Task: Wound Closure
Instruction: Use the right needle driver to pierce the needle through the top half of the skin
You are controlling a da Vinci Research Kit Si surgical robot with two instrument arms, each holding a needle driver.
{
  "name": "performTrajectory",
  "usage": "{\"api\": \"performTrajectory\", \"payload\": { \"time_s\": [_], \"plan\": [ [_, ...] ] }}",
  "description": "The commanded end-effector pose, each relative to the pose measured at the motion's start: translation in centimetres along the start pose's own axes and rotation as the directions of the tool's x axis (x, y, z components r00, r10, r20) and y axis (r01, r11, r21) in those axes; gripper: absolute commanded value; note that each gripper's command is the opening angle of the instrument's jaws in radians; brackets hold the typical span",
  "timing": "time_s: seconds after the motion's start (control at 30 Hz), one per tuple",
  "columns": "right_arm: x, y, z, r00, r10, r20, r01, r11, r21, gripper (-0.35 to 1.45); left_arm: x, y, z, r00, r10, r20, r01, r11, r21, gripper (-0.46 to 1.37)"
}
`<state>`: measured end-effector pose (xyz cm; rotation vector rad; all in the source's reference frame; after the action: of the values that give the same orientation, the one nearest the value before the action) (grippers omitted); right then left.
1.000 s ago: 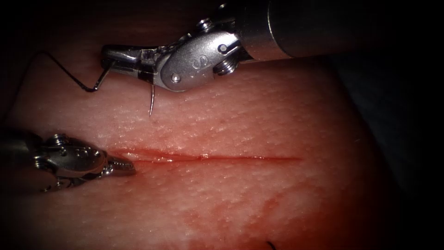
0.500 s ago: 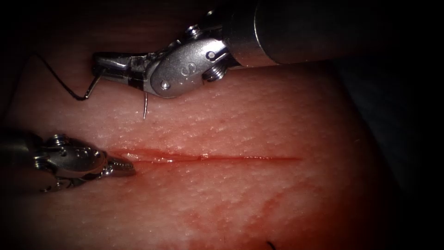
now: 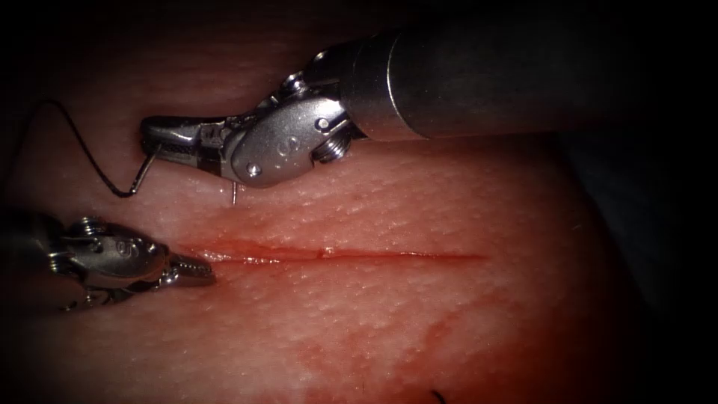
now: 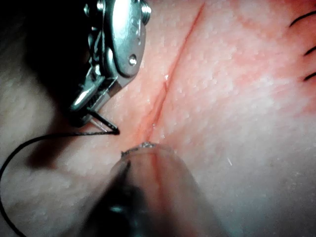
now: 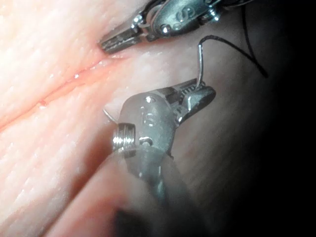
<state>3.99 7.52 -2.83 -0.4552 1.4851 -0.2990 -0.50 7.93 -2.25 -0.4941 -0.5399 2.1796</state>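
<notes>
- Jaws of the right tool (image 3: 161,136) are pressed together on the curved needle (image 3: 148,169), gripping it about mid-curve; the right wrist view (image 5: 200,96) shows the same firm pinch.
- Needle's point hangs below the tool, aimed down at the tissue (image 3: 419,322) just above the cut (image 3: 359,255), toward the cut's left end. We cannot tell whether the point touches the surface; none of the curve looks buried.
- Needle's tail sticks out beside the jaw tips, and the thread (image 3: 82,150) loops away from it to the left, lying slack over the tissue.
- Left tool (image 3: 196,271) has its jaws closed on nothing, with the tips resting at the cut's left end.
- For a clean bite, we judge the point should meet the surface squarely, a little back from the cut's edge.
- We would turn the wrist along the needle's curve rather than push straight.
- We would keep the slack thread clear of both tools, since a snag could twist the needle in its grip.
</notes>
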Motion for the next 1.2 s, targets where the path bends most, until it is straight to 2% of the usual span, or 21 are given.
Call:
{"api": "performTrajectory", "payload": {
  "time_s": [0.03, 0.2, 0.4, 0.6, 0.8, 1.0, 1.2],
  "plan": [
    [-0.01, -0.04, -0.01, 1.0, 0.028, 0.01, -0.028, 1.0, -0.012, -0.35, 0.0, 0.0, 0.0, 1.0, 0.001, -0.001, -0.001, 1.0, 0.003, -0.08],
    [-0.01, -0.24, -0.06, 0.992, 0.119, 0.035, -0.117, 0.992, -0.049, -0.35, 0.0, 0.0, -0.02, 1.0, 0.0, -0.002, 0.0, 1.0, 0.004, -0.08],
    [0.03, -0.46, -0.26, 0.973, 0.221, 0.068, -0.213, 0.971, -0.105, -0.35, 0.0, -0.01, -0.03, 1.0, 0.001, -0.003, -0.001, 1.0, 0.006, -0.09],
    [0.1, -0.61, -0.31, 0.962, 0.267, 0.053, -0.259, 0.958, -0.121, -0.35, -0.01, -0.02, -0.03, 1.0, 0.002, -0.003, -0.002, 1.0, 0.006, -0.09],
    [0.13, -0.61, -0.31, 0.953, 0.301, 0.039, -0.293, 0.947, -0.133, -0.35, -0.01, -0.02, -0.03, 1.0, 0.002, -0.003, -0.002, 1.0, 0.006, -0.1],
    [0.12, -0.41, -0.33, 0.943, 0.331, 0.025, -0.323, 0.933, -0.158, -0.35, -0.01, -0.02, -0.02, 1.0, 0.001, -0.004, -0.001, 1.0, 0.006, -0.09],
    [0.05, -0.32, -0.35, 0.894, 0.448, 0.015, -0.435, 0.876, -0.21, -0.35, -0.01, -0.01, -0.02, 1.0, 0.001, -0.004, -0.001, 1.0, 0.007, -0.11]
  ]
}}
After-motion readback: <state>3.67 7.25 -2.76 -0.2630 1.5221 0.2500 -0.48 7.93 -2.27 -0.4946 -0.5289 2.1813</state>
